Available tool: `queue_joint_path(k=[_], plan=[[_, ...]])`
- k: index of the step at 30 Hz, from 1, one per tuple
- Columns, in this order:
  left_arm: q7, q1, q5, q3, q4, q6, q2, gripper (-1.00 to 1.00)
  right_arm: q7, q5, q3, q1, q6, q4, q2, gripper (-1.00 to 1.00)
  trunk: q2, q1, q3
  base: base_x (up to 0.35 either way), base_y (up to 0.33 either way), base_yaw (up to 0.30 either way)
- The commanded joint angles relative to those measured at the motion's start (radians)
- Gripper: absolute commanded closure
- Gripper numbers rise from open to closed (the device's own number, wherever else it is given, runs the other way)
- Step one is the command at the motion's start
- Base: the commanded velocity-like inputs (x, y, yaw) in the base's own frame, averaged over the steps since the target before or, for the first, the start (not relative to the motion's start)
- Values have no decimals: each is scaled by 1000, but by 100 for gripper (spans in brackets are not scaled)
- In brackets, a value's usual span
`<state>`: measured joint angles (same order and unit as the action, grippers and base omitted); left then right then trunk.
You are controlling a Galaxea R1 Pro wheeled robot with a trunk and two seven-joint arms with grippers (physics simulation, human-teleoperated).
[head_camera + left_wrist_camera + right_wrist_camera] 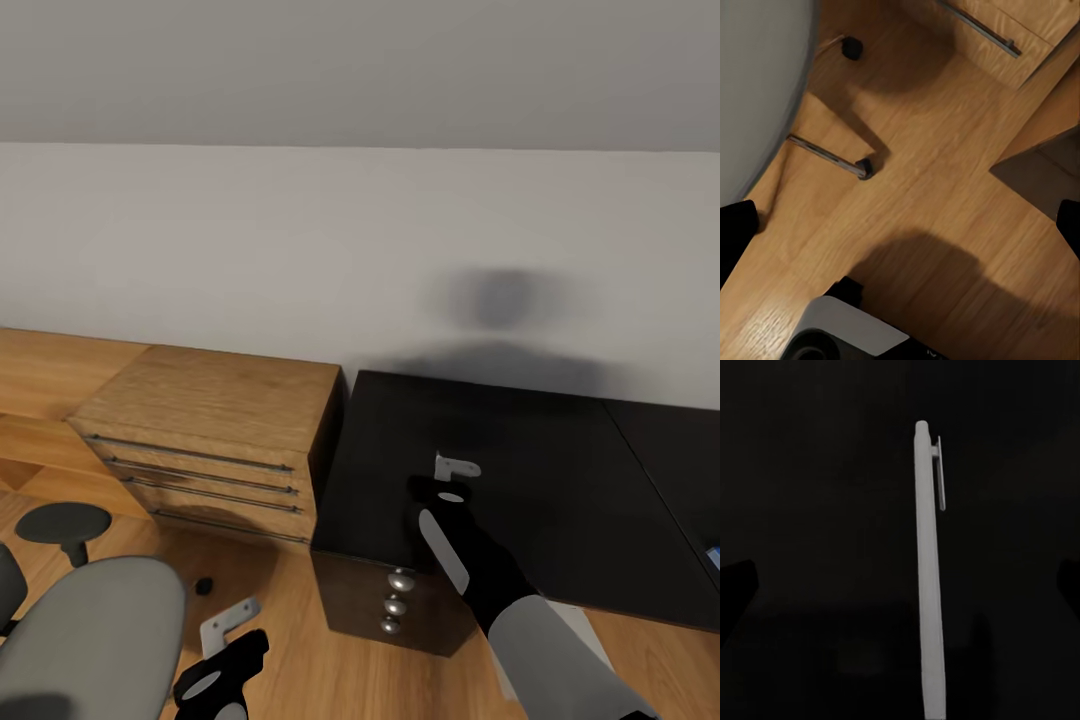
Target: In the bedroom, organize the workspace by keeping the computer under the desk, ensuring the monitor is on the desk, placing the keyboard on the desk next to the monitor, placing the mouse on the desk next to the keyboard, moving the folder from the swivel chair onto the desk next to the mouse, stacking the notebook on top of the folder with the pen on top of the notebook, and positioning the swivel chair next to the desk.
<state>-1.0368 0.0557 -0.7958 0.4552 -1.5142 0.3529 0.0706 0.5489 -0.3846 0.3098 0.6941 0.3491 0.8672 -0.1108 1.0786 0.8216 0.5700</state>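
Hovering over the black worktop with the pen below

Reaching out over the worktop [560,470], the right tool [452,480] sits above its near-left part, beyond the pedestal's round silver knobs [397,600]. Its fingers stand wide apart, and in the right wrist view their dark tips sit at the two edges of the frame with the pen [930,585] between them. The white pen, clip near one end, lies flat on the black surface, and nothing grips it.

The left tool [225,655] hangs low over the light wood floor [937,187], its fingers also spread wide and holding nothing, just beside the swivel chair [95,630]. The chair's grey seat and a round black armrest show at the lower left of the head view. A light-wood drawer chest [215,440] stands against the worktop's left side, under a plain white wall [300,240].
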Motion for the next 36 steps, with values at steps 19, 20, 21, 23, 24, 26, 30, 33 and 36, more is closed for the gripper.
queue_joint_path(k=[19,20,21,23,24,26,30,33,36], plan=[[-3,1,-2,1,-10,-3,0,-100,7,-12,-4,1,16,-45,1,-100,1,0,1,33,0,0],[-3,1,-2,1,-10,-3,0,-100,8,-12,-4,1,17,-45,1,-100,1,0,1,0,0,0],[-3,1,-2,1,-10,-3,0,-100,8,-12,-4,1,17,-45,1,-100,1,0,1,0,0,0],[-2,1,-2,0,-10,-3,0,-100,8,-12,-4,1,18,-46,1,-100,1,0,1,0,0,0],[-2,1,-2,0,-10,-3,0,-100,8,-13,-4,1,21,-46,1,-100,8,4,4,0,0,0],[-1,1,-2,0,-11,-3,0,-100,8,-13,-4,1,23,-46,2,-100,22,12,10,0,0,0],[-1,1,-2,0,-11,-3,0,-100,9,-13,-5,1,24,-46,2,-100,50,27,23,0,0,0],[0,1,-3,1,-11,-3,0,-100,9,-13,-5,1,25,-46,2,-100,57,31,26,0,0,0],[0,1,-2,0,-11,-3,0,-100,9,-13,-5,1,25,-46,1,-100,57,31,26,0,0,0]])
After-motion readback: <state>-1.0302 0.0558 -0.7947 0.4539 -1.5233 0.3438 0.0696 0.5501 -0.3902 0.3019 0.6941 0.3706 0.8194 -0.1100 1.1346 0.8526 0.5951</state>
